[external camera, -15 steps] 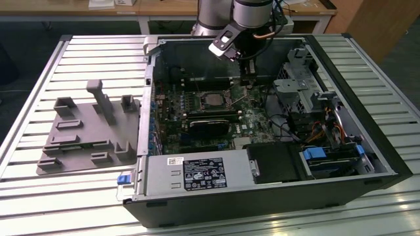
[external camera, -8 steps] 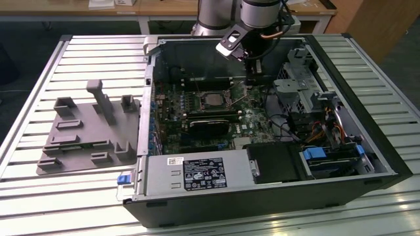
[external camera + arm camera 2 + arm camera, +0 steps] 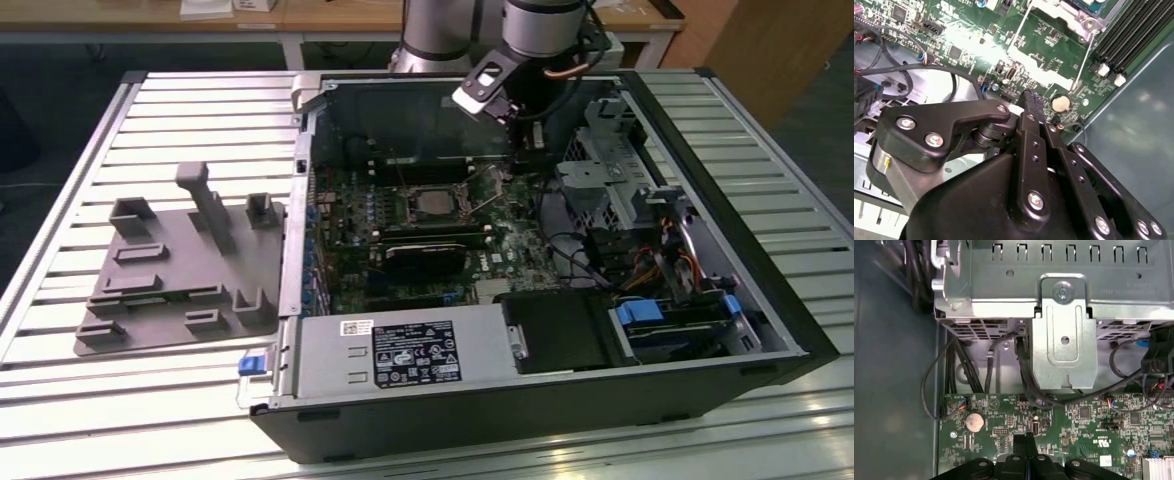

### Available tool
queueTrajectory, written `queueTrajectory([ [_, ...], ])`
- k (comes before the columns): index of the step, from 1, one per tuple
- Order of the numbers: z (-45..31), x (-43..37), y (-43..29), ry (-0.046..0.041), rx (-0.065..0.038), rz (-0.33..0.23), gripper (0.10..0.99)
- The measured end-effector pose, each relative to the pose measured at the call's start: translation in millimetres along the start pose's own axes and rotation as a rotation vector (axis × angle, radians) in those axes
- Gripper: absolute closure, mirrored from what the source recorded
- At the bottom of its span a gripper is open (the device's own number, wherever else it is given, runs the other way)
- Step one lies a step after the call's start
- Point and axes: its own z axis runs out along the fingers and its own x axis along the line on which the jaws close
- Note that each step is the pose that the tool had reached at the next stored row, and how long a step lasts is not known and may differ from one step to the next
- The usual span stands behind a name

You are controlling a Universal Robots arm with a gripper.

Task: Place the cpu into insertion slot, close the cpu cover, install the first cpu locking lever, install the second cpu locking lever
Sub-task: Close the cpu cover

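Observation:
The cpu shows as a silver-grey square lying in the insertion slot at the middle of the motherboard. The cpu cover, a thin silver frame with a window, stands swung open beside the slot, on the exterior view's right. A thin wire locking lever runs along the cover's edge. My gripper hangs inside the case, right of and behind the slot in the exterior view. Its black fingertips are pressed together above the green board with nothing between them.
A metal drive cage with black cables stands close to the gripper. Nearby are a coin battery, black memory slots and the grey case wall. A grey parts fixture lies outside the case on the slatted table.

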Motion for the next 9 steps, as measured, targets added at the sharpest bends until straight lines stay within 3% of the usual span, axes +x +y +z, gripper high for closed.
queueTrajectory([
  [9, 14.6, 0.3, -0.9, -0.0032, 0.004, 0.0, 0.984],
])
